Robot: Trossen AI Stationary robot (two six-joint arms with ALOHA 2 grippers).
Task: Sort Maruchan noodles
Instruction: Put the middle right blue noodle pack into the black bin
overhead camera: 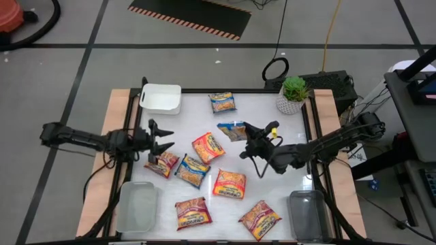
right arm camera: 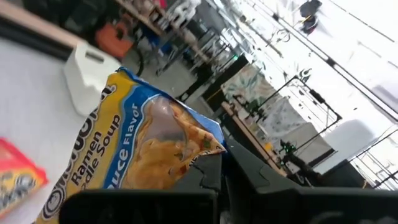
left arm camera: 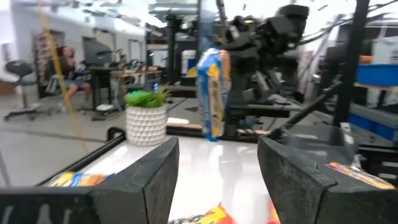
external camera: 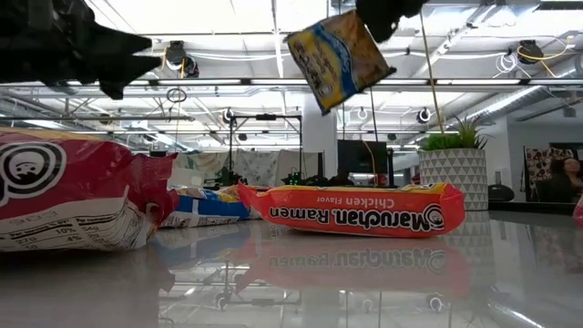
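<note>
Several Maruchan noodle packets lie flat on the white table: a blue one at the far side, an orange one, a dark red one, another blue one and more toward the near edge. My right gripper is shut on a blue packet held above the table's middle. That packet also shows in the low view and the left wrist view. My left gripper is open at the table's left, just beyond the dark red packet, with nothing between its fingers. My right gripper pinches the blue packet between its two fingers at its upper corner; my right wrist view shows the crinkled wrapper edge right at the fingers. The fingers reach in about level from the table's right. The packet hangs tilted below them, clear of the table.
A white bin stands at the far left corner, with clear bins at the near left and near right. A potted plant sits at the far right. People sit in the room beyond the table.
</note>
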